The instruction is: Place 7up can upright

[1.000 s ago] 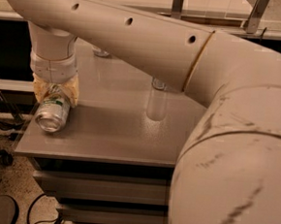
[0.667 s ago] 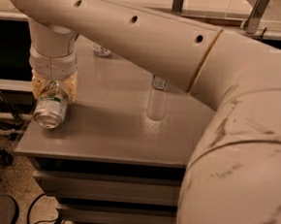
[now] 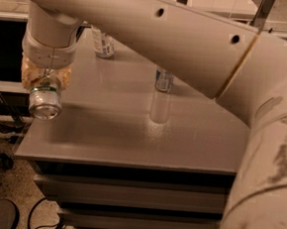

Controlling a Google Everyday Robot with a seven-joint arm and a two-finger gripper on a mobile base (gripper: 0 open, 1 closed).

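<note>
The 7up can (image 3: 45,100) is held on its side in my gripper (image 3: 43,81) at the left edge of the grey table (image 3: 121,139). Its silver end faces the camera and a bit of green and white label shows above it. The can hangs above the table, not touching it. The gripper's tan fingers (image 3: 27,75) are shut around the can's body, under the white wrist. My white arm stretches across the top of the view and down the right side.
A silver-blue can stands at the table's middle. A slim silver-blue can (image 3: 103,42) stands at the back left. Dark shelves run below the table; cables and floor lie at the lower left.
The gripper has lifted the can off the table and a little to the left. The arm now covers less of the table.
</note>
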